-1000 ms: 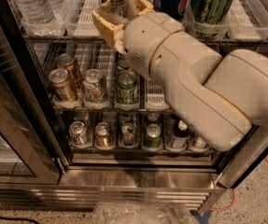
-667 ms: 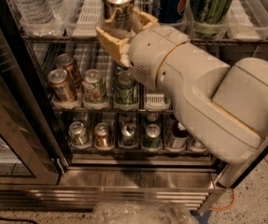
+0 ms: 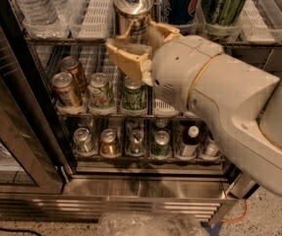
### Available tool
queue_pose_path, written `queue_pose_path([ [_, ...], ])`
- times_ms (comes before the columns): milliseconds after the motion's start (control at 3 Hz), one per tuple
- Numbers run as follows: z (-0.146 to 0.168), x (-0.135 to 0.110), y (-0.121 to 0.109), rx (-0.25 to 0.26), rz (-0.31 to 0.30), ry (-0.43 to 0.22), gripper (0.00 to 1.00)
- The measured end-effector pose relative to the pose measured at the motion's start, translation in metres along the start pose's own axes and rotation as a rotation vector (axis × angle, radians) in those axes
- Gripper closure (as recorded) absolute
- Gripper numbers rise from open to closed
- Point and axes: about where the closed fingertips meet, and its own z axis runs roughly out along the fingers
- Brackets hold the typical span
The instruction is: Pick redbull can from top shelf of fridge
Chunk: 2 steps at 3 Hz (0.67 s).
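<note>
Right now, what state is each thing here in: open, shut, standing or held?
fridge door, swung open.
gripper, at the front of the top shelf, shut on the redbull can.
redbull can, upright, top looks sealed, held in the gripper.
blue can, upright on the top shelf.
green can, upright in its bin.
water bottle, upright, cap out of view.

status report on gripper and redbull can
Gripper clamped on slim silver redbull can, at front of wire top shelf. Can upright. Dark blue Pepsi can and wide green can to its right, not touching. Path out looks open.
</note>
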Motion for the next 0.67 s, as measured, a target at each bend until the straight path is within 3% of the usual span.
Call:
queue_pose_path([
  [333, -0.011, 0.007, 0.027, -0.014, -0.002, 0.001, 1.0],
  [667, -0.029, 0.027, 0.054, -0.029, 0.034, 0.037, 1.0],
])
